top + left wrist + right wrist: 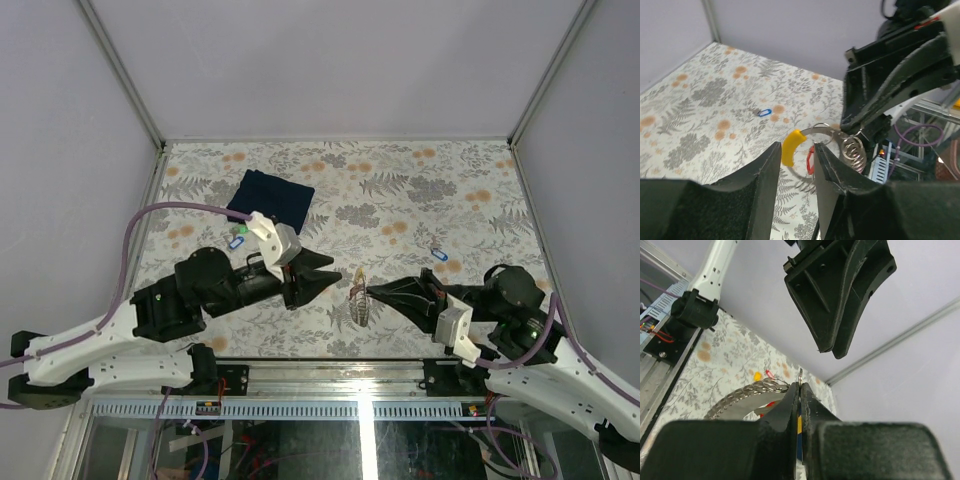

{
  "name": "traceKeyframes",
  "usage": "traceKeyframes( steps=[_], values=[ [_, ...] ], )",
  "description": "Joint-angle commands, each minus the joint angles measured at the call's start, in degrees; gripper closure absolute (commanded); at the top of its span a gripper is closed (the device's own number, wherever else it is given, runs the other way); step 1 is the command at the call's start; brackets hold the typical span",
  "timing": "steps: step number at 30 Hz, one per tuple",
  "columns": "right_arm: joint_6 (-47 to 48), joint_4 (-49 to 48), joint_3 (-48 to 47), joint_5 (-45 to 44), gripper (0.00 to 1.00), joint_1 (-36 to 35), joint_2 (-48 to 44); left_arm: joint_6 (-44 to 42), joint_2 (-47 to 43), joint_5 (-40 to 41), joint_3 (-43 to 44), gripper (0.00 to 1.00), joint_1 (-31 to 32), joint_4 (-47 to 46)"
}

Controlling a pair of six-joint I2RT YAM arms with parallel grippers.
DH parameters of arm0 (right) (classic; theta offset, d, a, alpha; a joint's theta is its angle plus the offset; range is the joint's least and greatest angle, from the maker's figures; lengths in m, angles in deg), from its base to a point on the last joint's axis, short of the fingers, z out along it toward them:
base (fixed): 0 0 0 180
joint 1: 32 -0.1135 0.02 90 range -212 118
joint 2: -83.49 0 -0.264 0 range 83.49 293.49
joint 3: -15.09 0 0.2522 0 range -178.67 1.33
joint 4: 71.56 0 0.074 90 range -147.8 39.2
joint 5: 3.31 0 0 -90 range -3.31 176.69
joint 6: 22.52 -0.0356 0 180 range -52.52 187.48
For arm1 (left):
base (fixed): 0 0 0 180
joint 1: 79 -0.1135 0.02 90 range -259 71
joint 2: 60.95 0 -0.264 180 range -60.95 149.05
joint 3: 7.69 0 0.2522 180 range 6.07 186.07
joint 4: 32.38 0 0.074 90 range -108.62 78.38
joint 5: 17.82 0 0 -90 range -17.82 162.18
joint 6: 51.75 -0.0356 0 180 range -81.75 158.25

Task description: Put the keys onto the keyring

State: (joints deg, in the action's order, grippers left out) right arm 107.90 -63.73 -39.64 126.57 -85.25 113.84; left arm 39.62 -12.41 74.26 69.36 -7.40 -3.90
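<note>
The keyring (359, 297) hangs upright over the middle of the table, with my right gripper (372, 290) shut on its edge. In the right wrist view the jaws (799, 385) pinch a thin metal ring (800, 374), and the grey loop (740, 396) curves off to the left. A yellow tag (791, 146) and a red tag (810, 159) hang on the loop (821, 130). My left gripper (797, 150) is open just short of these tags, with nothing between its fingers. A blue key (437, 254) lies on the table to the right.
A dark blue folded cloth (271, 198) lies at the back left. Another tagged key (237, 240) sits by its near corner, beside the left arm's wrist. Metal frame posts and grey walls bound the flowered table (420, 190).
</note>
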Motion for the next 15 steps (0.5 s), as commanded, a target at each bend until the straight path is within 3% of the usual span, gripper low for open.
traceKeyframes(
  steps=[1, 7, 15],
  values=[
    [-5.7, 6.6, -4.6, -7.7, 1.00, -0.4, -2.4, 4.5, 1.3, 9.0, -2.0, 0.66, -1.4, -3.6],
    [-13.8, 17.5, -10.5, -15.5, 1.00, -0.4, -3.6, 11.3, 7.4, -1.3, -3.3, 0.65, -14.6, -3.7],
    [-17.5, 27.3, -14.6, -19.9, 1.00, -0.4, -3.7, 14.9, 23.9, -5.4, 0.4, 0.58, -22.1, -5.0]
  ],
)
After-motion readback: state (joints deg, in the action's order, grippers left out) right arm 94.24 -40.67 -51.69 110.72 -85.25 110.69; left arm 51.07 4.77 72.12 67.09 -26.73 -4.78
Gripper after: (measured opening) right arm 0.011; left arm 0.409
